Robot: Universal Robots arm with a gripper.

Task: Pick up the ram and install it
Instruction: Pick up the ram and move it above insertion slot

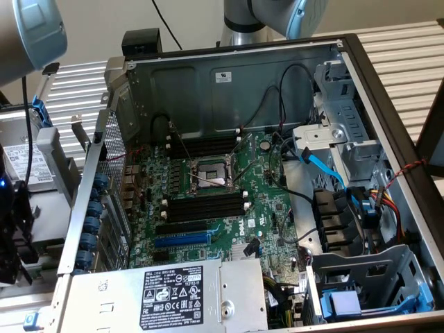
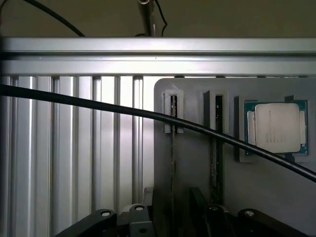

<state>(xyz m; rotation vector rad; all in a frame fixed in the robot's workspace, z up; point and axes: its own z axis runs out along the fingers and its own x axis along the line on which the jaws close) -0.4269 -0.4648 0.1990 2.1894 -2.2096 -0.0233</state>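
In the exterior view, from its left, a smooth grey-and-blue arm joint (image 1: 31,31) hangs over the ribbed aluminium worktop (image 1: 73,87). Next stands one open steel computer case (image 1: 229,76), its perforated wall lined with a row of blue plastic tabs (image 1: 94,222). Inside lies one green motherboard (image 1: 270,208) carrying two banks of long black memory slots (image 1: 205,205) with white end clips, one square metal processor socket (image 1: 211,173) between the banks and one blue expansion slot (image 1: 182,240). One flat blue cable (image 1: 322,166) curves beyond. In the wrist view a matte grey holder (image 2: 192,168) on the worktop has two narrow grooves: the ram (image 2: 173,158) stands edge-on in one, a thin dark strip, a second such strip (image 2: 216,158) fills the other, and one square metal-capped processor (image 2: 277,127) sits alongside. One glossy black cable (image 2: 98,101) crosses in front. The dark fingers (image 2: 198,202) stand spread apart, the ram's edge between them, clamped on nothing.
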